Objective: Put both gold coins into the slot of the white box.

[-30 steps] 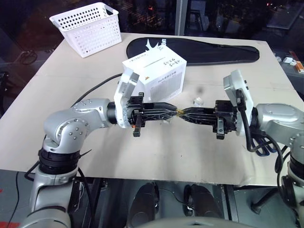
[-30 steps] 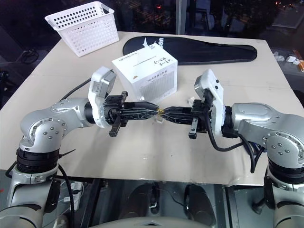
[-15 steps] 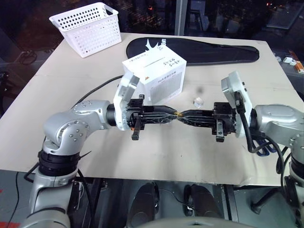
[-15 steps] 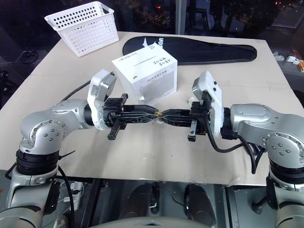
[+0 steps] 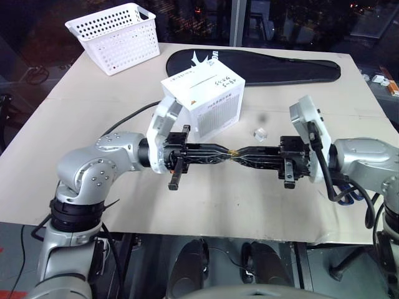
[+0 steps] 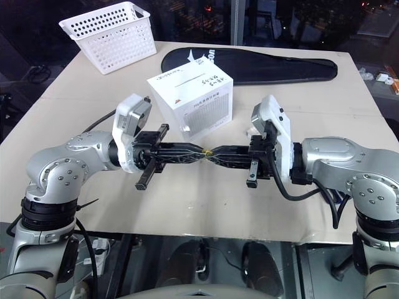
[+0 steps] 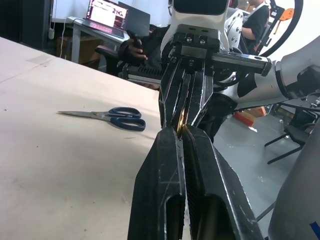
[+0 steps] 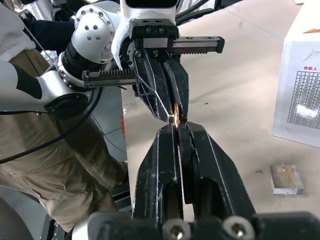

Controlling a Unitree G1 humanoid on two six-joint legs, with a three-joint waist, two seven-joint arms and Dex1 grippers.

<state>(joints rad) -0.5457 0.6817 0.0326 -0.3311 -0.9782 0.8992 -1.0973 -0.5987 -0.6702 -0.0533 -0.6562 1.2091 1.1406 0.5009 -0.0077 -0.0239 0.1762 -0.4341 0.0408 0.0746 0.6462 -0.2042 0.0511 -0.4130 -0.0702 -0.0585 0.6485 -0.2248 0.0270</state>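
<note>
I hold my two arms level over the beige tabletop [image 5: 293, 212], fingertip to fingertip in front of me. My left gripper [image 5: 228, 151], two black fingers pressed together, and my right gripper [image 5: 239, 151], likewise closed, both pinch the same tiny shiny gold coin [image 5: 233, 151] between them; in the right wrist view the coin [image 8: 176, 113] shows as a thin bright edge standing upright where the four tips meet, and the left wrist view shows the same sliver [image 7: 180, 122].

The white cardboard cube with black handwriting [image 5: 203, 99] sits on the table just behind my left gripper, its thin dark slot [image 5: 200, 77] across the upper face, apart from the coin. A small clear plastic case [image 5: 259, 132] lies on the table behind my right gripper, beside the cube; in the right wrist view it [image 8: 286, 178] seems to hold something gold. Farther back stand a white perforated plastic basket [image 5: 116, 36] and a long black fabric bag [image 5: 262, 65]. Blue-handled scissors [image 7: 112, 115] lie on the table near my right arm.
</note>
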